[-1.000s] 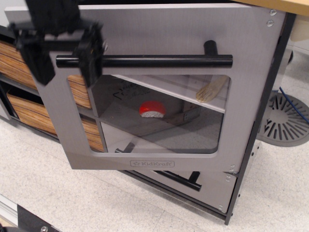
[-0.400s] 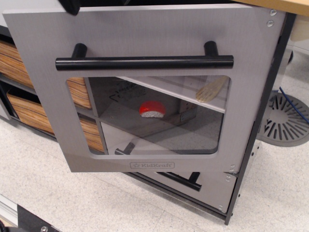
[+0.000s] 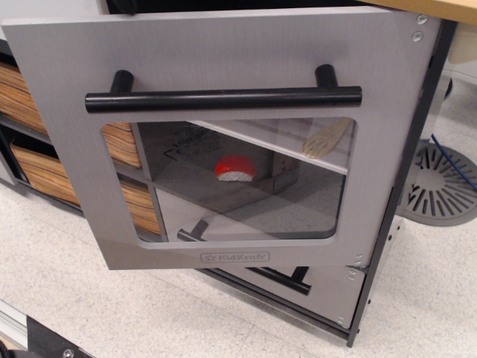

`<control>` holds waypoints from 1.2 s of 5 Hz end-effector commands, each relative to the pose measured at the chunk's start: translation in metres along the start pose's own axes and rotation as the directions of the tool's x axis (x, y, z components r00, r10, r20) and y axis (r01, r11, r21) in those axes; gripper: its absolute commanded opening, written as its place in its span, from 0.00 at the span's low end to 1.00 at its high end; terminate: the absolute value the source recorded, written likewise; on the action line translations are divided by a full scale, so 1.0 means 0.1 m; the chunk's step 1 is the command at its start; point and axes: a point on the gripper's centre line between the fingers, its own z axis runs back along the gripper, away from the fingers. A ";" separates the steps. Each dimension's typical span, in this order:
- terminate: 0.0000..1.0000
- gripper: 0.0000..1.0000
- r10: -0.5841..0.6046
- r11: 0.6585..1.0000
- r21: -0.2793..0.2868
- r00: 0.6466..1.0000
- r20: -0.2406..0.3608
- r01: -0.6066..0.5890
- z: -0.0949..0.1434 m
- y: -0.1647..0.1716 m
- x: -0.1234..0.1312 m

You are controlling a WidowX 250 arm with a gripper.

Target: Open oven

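Centrally, one oven (image 3: 223,60) fills the frame, its silver-grey door swung open toward the camera, with one long black bar handle (image 3: 222,98) and a KidKraft logo (image 3: 235,257) below the window. Through the glass show one red toy (image 3: 235,168) and one white shelf (image 3: 276,142). Two wood-grain drawers (image 3: 33,175) sit at left. One grey drawer (image 3: 328,291) lies beneath. No end effector is in view.

Silver-grey oven (image 3: 223,52), black handle (image 3: 223,98), wood-grain drawers (image 3: 41,175).
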 end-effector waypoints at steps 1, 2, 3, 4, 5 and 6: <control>0.00 1.00 -0.067 0.992 0.105 0.998 0.022 0.064 -0.13 0.16 0.12; 0.00 1.00 -0.107 0.985 0.128 0.992 -0.059 0.114 -0.27 0.15 -0.06; 0.00 1.00 -0.075 0.989 0.122 0.997 -0.027 0.078 -0.40 0.07 -0.22; 0.00 1.00 0.000 0.996 0.094 1.000 -0.007 0.001 -0.48 0.00 -0.32; 0.00 1.00 0.058 0.997 0.050 0.998 0.028 -0.059 -0.67 -0.08 -0.51; 0.00 1.00 0.087 0.994 0.061 0.996 0.012 -0.088 -0.79 -0.13 -0.72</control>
